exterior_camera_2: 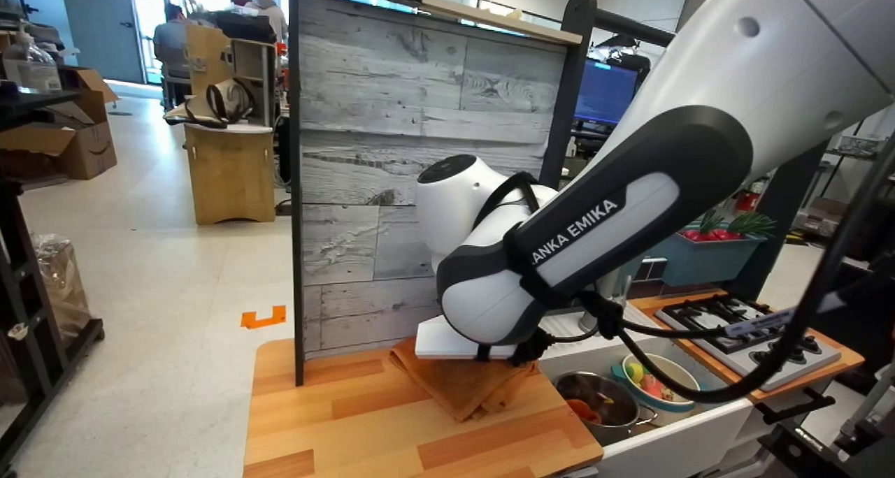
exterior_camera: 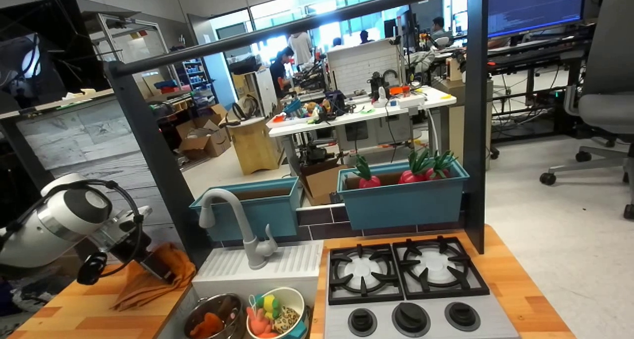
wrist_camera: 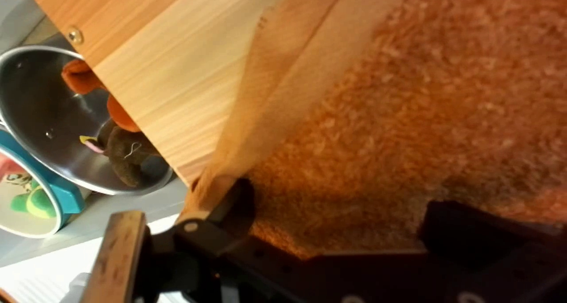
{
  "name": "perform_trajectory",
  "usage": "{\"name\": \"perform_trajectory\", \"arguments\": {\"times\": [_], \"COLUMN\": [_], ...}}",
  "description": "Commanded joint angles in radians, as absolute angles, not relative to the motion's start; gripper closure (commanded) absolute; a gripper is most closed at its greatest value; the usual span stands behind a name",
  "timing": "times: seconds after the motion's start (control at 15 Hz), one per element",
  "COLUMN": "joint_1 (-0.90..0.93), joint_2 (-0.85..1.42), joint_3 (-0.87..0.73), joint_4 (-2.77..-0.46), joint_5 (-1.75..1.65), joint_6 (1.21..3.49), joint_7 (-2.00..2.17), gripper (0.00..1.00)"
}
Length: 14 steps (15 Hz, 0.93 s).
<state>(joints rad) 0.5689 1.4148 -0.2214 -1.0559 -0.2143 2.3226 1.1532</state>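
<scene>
Orange cloth [wrist_camera: 398, 117] crowds the hand [wrist_camera: 339, 201] (steel pot [wrist_camera: 44, 103] nearby).

An orange-brown cloth [exterior_camera_2: 461, 388] is seen crumpled and partly folded on the bench [exterior_camera_2: 377, 429], close to one of the bench's edges. Its surface is covered with short fuzz, bordered along one side by a smoother, paler band. One part is bunched into a raised peak, while layered corners are spread low across the bench.
</scene>
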Motion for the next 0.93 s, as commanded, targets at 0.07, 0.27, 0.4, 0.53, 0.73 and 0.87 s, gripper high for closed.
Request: {"name": "perform_trajectory", "arguments": {"times": [0.07, 0.27, 0.4, 0.53, 0.73, 0.87], "joint_1": [0.644, 0.717, 0.758, 0.758, 0.718, 0.678], "joint_2": [1.485, 1.471, 1.492, 1.496, 1.474, 1.434], "joint_3": [-0.15, -0.117, -0.095, -0.098, -0.147, -0.178], "joint_4": [-1.004, -1.022, -0.993, -0.964, -0.996, -1.052], "joint_5": [-0.259, -0.278, -0.279, -0.251, -0.23, -0.222], "joint_6": [2.336, 2.37, 2.364, 2.297, 2.223, 2.229], "joint_7": [1.076, 1.028, 0.995, 0.999, 1.067, 1.108], "gripper": [0.0, 0.0, 0.0, 0.0, 0.0, 0.0]}}
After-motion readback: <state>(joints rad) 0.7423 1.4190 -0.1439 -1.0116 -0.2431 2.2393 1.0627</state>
